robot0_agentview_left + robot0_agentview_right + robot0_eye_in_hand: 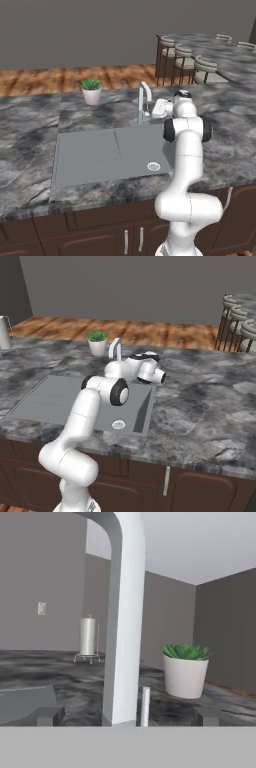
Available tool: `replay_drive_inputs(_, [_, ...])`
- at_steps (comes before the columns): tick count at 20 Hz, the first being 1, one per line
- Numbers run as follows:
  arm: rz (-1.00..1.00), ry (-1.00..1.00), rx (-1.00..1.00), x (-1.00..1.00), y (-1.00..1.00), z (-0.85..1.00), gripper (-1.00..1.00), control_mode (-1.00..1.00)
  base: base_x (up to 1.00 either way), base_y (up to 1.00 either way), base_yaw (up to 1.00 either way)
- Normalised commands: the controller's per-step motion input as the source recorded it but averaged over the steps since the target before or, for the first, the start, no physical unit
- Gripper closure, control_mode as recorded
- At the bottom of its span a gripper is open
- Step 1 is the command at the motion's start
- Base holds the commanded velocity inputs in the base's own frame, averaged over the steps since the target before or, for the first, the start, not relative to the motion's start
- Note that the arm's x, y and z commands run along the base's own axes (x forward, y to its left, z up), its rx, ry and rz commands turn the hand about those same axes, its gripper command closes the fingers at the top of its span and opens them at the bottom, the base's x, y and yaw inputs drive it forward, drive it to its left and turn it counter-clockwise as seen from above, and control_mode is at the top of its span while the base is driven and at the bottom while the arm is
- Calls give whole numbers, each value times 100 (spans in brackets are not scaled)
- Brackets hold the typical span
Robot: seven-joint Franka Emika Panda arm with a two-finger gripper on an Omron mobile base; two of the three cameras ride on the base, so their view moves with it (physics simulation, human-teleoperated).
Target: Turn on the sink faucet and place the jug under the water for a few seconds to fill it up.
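Item: arm reaching for the faucet (144, 102); no water running, jug not located.

The jaws (127, 717) are standing spread, one fingertip (49, 716) on each side of the faucet's upright pipe, which is rising dead centre between them and very close ahead. A slim metal lever (145, 706) is sitting just to one side of the pipe, nearer one fingertip. Beyond the jaws: potted plant (186, 671), paper-towel roll (88, 637), both on the marble bench (30, 135). The sink (90, 155) is lying below the jaws, dry. Handling advice, as judgement: the lever, not the pipe, probably needs the push, so shifting sideways onto it and nudging gently looks wisest.
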Motion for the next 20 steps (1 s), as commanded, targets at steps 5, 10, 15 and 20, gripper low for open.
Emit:
replay_drive_inputs(5, [0, 0, 0, 43, 0, -16, -100, -100, 0, 0, 0])
replay_drive_inputs(10, [0, 0, 0, 26, 7, -7, -100, -100, 0, 0, 0])
replay_drive_inputs(15, [0, 0, 0, 17, 12, -6, -100, -100, 0, 0, 0])
replay_drive_inputs(20, [0, 0, 0, 3, 4, -2, 100, -100, 0, 0, 0])
